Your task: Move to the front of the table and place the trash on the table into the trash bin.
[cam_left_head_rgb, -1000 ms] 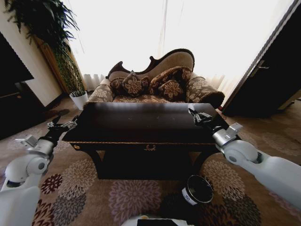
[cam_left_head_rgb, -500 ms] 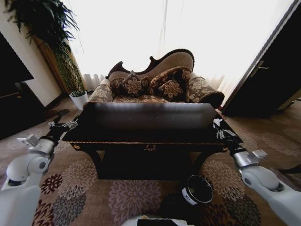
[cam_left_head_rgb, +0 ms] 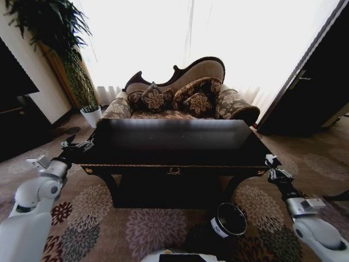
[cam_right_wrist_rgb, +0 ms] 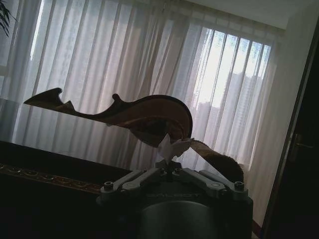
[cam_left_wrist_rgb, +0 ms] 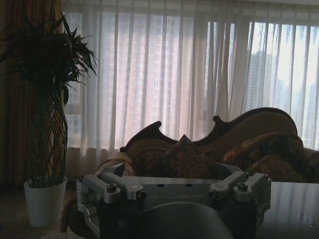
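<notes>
The dark glossy table [cam_left_head_rgb: 174,150] stands right in front of me, its top reflecting the window. On the carpet below its front right sits the small dark trash bin [cam_left_head_rgb: 229,219] with a white label. My right gripper [cam_left_head_rgb: 272,165] is just off the table's front right corner, above and to the right of the bin. It is shut on a small white paper ball [cam_left_head_rgb: 269,159]. In the right wrist view the crumpled paper ball [cam_right_wrist_rgb: 173,146] sticks out of that gripper [cam_right_wrist_rgb: 171,162]. My left gripper [cam_left_head_rgb: 76,146] is open at the table's left edge, and nothing lies between its spread fingers [cam_left_wrist_rgb: 117,170].
A patterned sofa [cam_left_head_rgb: 180,95] with cushions stands behind the table under bright curtains. At the back left stand a white plant pot [cam_left_head_rgb: 91,115] and a tall plant [cam_left_head_rgb: 54,33]. A dark cabinet [cam_left_head_rgb: 16,109] is at left, a dark door [cam_left_head_rgb: 311,82] at right. Flowered carpet surrounds the table.
My right arm has swung from over the table's right rear, forward and down past the front right corner, with the white paper in its grip. The left gripper has shifted slightly towards the table.
</notes>
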Controlling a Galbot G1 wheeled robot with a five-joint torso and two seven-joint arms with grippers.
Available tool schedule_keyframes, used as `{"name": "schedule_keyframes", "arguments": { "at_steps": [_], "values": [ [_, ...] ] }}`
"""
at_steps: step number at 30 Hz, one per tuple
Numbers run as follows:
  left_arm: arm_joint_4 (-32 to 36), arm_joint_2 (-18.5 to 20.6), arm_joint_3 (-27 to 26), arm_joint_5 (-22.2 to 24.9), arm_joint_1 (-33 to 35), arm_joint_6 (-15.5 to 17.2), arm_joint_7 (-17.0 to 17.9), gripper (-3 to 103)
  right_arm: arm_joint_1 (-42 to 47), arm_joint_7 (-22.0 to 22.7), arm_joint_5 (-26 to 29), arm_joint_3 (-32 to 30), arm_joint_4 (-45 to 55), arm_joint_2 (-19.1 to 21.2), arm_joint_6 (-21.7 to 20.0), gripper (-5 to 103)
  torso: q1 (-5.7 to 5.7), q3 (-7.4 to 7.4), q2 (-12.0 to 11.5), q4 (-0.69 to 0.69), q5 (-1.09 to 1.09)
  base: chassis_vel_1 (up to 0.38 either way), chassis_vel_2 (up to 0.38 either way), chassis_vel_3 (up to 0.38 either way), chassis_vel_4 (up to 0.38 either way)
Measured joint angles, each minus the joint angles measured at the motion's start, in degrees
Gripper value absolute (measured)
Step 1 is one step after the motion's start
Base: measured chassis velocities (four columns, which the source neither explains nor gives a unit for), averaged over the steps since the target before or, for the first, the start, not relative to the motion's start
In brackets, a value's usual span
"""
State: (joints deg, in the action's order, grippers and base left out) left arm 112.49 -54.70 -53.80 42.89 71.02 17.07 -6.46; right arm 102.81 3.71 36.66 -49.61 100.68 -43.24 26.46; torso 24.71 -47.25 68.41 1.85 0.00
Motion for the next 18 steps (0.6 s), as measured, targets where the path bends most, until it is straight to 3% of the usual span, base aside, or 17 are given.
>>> {"name": "schedule_keyframes", "arguments": {
  "at_steps": [9, 18],
  "values": [
    [-0.33, 0.33, -1.05, 0.30, 0.61, -0.35, -0.20, 100, -0.67, 0.03, -3.85, 4.19, -3.01, -3.45, 0.09, 0, 0.00, 0.00, 0.00, -0.01, -0.02, 0.000, 0.000, 0.000, 0.000],
    [-0.19, 0.63, -1.51, 0.44, 1.08, -0.38, -0.23, 100, -2.67, 0.45, -11.22, 13.00, -13.08, -5.42, 0.63, 0, 0.00, 0.00, 0.00, 0.00, 0.00, 0.000, 0.000, 0.000, 0.000]
  ]
}}
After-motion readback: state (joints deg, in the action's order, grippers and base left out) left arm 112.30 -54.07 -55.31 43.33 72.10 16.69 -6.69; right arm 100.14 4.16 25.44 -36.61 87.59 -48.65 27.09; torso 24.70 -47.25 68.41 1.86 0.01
